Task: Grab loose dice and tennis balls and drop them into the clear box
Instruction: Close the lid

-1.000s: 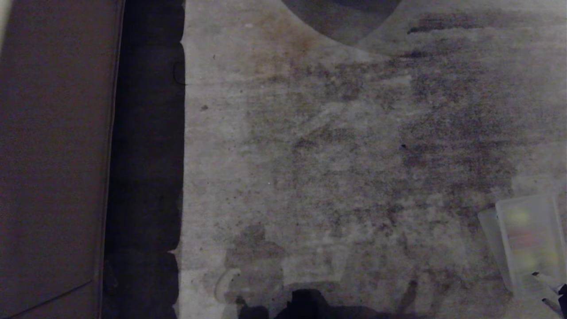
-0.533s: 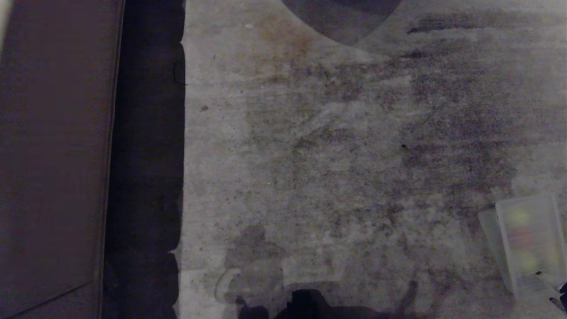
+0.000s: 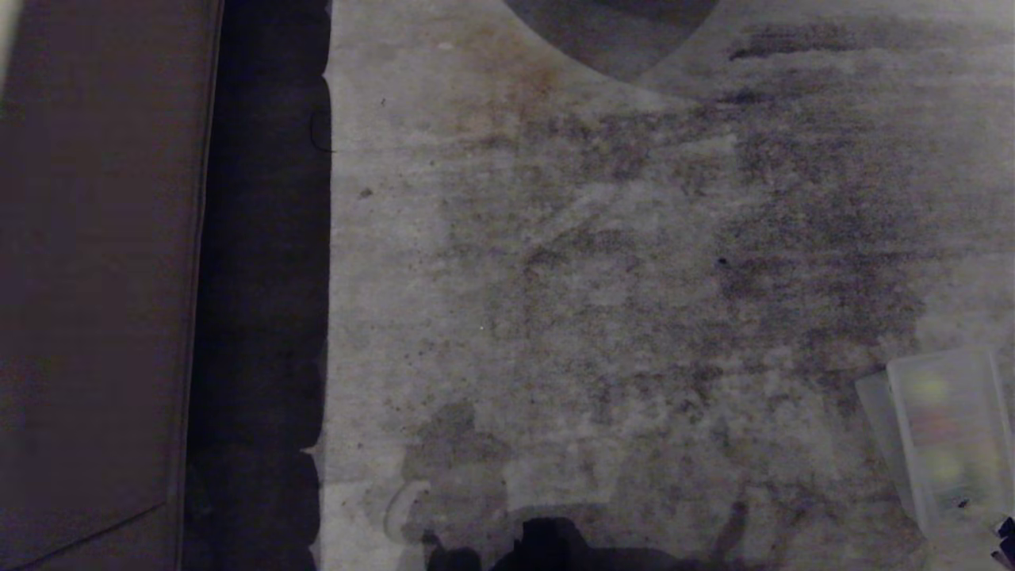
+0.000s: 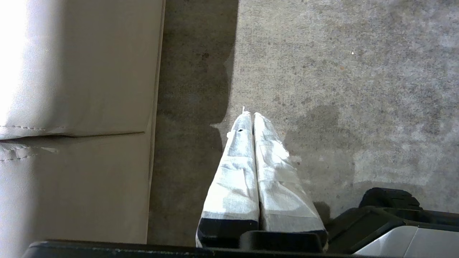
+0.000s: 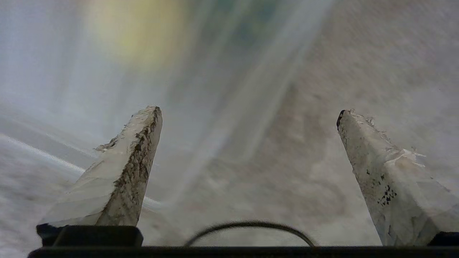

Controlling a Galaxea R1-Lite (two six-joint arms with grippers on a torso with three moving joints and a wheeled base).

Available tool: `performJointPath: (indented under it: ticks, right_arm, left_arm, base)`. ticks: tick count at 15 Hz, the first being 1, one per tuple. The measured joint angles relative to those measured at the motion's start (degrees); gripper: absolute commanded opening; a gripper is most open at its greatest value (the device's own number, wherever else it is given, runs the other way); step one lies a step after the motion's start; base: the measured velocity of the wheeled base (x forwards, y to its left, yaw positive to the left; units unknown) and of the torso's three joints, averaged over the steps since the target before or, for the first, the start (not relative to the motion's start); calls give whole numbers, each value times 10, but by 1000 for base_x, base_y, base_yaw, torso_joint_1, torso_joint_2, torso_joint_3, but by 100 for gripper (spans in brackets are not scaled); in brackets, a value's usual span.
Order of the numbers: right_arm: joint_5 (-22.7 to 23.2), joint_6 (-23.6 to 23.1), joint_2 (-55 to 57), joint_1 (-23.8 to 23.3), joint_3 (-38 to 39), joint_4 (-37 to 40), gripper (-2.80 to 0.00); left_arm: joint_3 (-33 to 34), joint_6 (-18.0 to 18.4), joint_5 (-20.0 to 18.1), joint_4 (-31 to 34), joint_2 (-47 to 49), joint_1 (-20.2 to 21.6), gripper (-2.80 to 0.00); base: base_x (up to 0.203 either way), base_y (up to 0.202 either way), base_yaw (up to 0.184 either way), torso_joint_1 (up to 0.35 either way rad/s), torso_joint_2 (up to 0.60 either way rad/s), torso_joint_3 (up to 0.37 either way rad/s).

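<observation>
Dice and tennis balls are showing only as blurred patches of colour through the low, see-through plastic box with rounded corners (image 3: 947,432), which is sitting on the floor at the lower right edge of the head view; three patches can be counted there, a yellow-green one farthest up, a reddish one in the middle and a yellowish one nearest, and which is a die and which a ball cannot be told. A whitish flat piece is jutting out along the box's left side. Compared with a second ago, the dark tips of the right gripper (image 3: 1001,541) are showing less at the bottom right corner, having slid down toward the picture's edge, while the box and the rest of the scene are sitting where they were. In the right wrist view the right gripper (image 5: 247,114) is standing with its two white-wrapped fingers (image 5: 122,172) spread wide and nothing between them, over a streaked blur of clear plastic and a yellow-green smear. The left gripper (image 4: 251,116) is hanging idle above the floor, its two taped fingers pressed together and holding nothing. One grey, stained and mottled concrete floor (image 3: 603,277) is filling most of the head view. One pale leather sofa (image 4: 71,89) is running along the robot's left, with a dark shadowed strip (image 3: 262,277) between it and the lit floor.
</observation>
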Motion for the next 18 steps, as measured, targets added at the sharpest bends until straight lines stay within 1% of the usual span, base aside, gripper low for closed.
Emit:
performJointPath:
  ticks: [1,3,7,9,10,12,14,16,18]
  right_arm:
    - [-12,-14,0,0,-5,15,0]
    - [-25,-21,5,-1,-15,21,0]
    - [-29,-22,19,0,-39,25,0]
    - [-31,-22,23,-2,-55,42,0]
    - [-41,-24,24,-3,-61,51,0]
    - [-67,-43,26,-6,-75,73,0]
    - [-69,-57,25,-10,-89,96,0]
    - [-70,-69,22,-16,-99,100,0]
    - [-70,-71,18,-20,-106,103,0]
  left_arm:
    - [0,0,0,0,0,0,-280]
    - [0,0,0,0,0,0,-280]
    - [0,0,0,0,0,0,-280]
    - [0,0,0,0,0,0,-280]
    - [0,0,0,0,0,0,-280]
    - [0,0,0,0,0,0,-280]
    - [0,0,0,0,0,0,-280]
    - [0,0,0,0,0,0,-280]
    - [0,0,0,0,0,0,-280]
  base:
    - [0,0,0,0,0,0]
    - [0,0,0,0,0,0]
    - [0,0,0,0,0,0]
    - [0,0,0,0,0,0]
    - [0,0,0,0,0,0]
    - [0,0,0,0,0,0]
    - [0,0,0,0,0,0]
    - [0,0,0,0,0,0]
    - [0,0,0,0,0,0]
